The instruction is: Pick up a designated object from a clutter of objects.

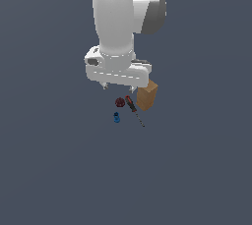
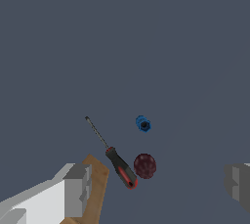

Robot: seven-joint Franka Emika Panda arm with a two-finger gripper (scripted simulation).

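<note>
The dark red lump [image 1: 119,102] [image 2: 145,165] lies on the flat grey floor [image 1: 59,170], untouched, below the gripper [image 1: 118,88] [image 2: 156,184], whose fingers [image 2: 78,184] are seen spread wide apart in the wrist view, with nothing between them. Just beside the lump, a red-handled screwdriver [image 1: 134,110] [image 2: 119,167] is laid with its handle close to the lump and its thin shaft pointing away; whether they touch cannot be told. A small blue item [image 1: 116,117] [image 2: 143,123] sits near the lump but apart from it. A tan box [image 1: 147,95] [image 2: 95,189] stands beyond the screwdriver, on the exterior view's right.

The approach is judged to be the step in hand. For a clean grasp, the jaws would best be centred over the lump and turned so that neither finger comes down on the screwdriver handle. Open floor is left on the lump's side away from the screwdriver, and all around the small cluster; the tight edge is the handle side.
</note>
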